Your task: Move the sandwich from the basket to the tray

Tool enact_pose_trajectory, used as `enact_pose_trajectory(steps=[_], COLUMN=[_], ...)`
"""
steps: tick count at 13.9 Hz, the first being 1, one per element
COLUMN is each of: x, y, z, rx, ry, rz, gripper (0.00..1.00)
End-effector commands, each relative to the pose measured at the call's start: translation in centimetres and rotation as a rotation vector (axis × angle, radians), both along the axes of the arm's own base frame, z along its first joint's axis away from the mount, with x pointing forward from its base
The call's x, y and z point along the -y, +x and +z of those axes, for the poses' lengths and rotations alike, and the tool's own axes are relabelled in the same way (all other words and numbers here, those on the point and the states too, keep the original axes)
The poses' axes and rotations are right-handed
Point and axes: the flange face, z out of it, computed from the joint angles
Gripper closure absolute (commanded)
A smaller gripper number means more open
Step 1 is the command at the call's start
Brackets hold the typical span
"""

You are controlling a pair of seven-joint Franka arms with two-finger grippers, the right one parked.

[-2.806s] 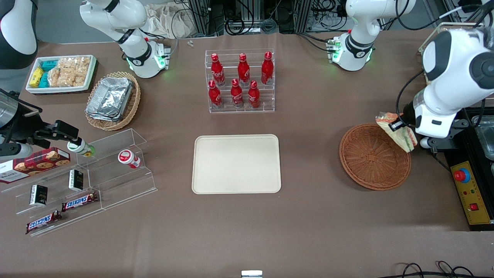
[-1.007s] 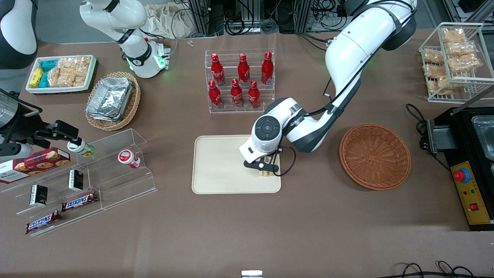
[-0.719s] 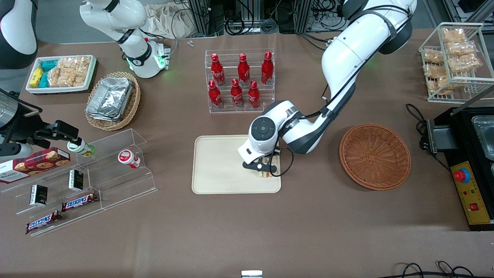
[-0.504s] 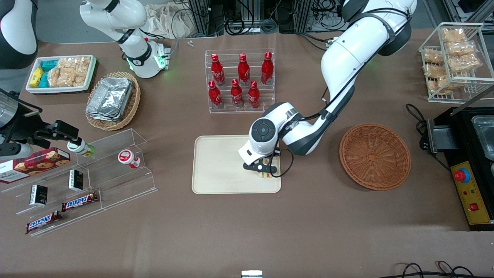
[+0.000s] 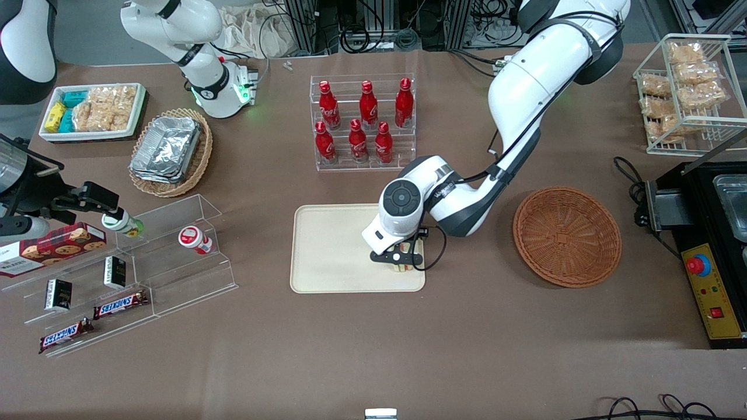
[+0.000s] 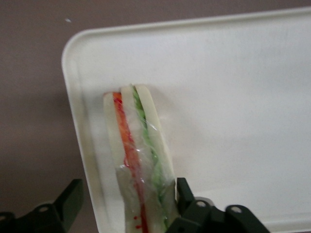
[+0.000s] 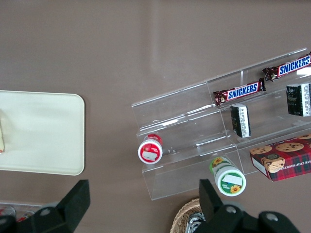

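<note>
Front view overhead; both wrist views share the tray (image 5: 332, 251).

Brown-covered table (image 5: 502, 350), cables and metal racks (image 5: 373, 23) above — even light

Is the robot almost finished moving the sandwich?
Nearly. The basket is empty, and the sandwich stands on the tray, near its edge. The gripper is open around it, one finger clearly apart from it. All that seems left is lifting the arm away.

cream tray (image 7: 43, 141), clear tiered stand (image 7: 194, 126), snickers bars (image 7: 240, 92), cookie box (image 7: 284, 158)
</note>
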Motion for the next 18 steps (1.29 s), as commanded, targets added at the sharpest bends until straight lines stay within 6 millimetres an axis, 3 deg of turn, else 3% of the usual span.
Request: enact_pose_trajectory(steps=[1,3,6,8,11,14,18], x=[-4.3,-6.3,-11.5,-16.0,-21.8,-25.8,-30.5], y=[2.7,3.1,4.5,5.3,5.2,3.7,2.0], z=[5.2,9.7,15.7,18.5,21.6,24.3,26.1], rx=[0.04,0.059,0.085,0.073,0.051,0.087,0.103], ry=[0.023,0.068,0.114,0.143,0.113,0.144,0.099], rz=[0.074,0.096,0.16,0.227,0.257,0.308,0.374], gripper=[0.0,0.0,0.0,0.0,0.0,0.0,0.0])
